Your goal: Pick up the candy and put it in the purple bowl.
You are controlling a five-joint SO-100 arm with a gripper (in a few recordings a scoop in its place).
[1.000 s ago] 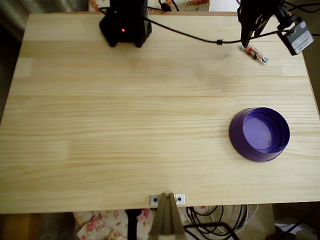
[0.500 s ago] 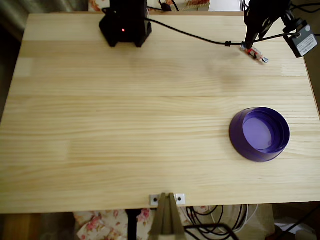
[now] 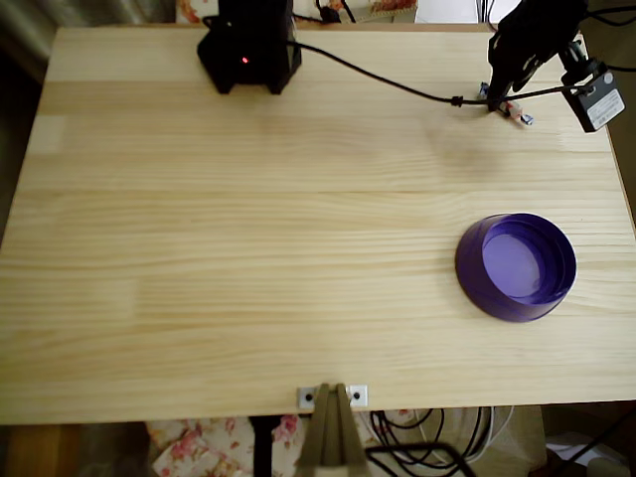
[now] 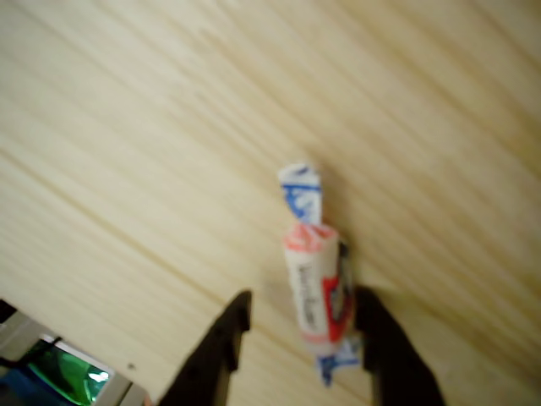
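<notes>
Now the tool (image 4: 300,326) is seen lowered with fingers parted around the candy (image 4: 314,286), well beyond the purple bowl (image 3: 517,266), where it hovered earlier, so closing is judged next.

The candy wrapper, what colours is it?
White with red marks and blue twisted ends, clearest in the wrist view: candy.

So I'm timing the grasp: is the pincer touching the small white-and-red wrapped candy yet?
Cannot tell. The wrist view shows the pincer open astride the small white-and-red wrapped candy: a gap on the left, the right finger too blurred to judge.

Pale wood table (image 3: 248,248) (evenly lit); floral fabric (image 3: 214,447) below
</notes>
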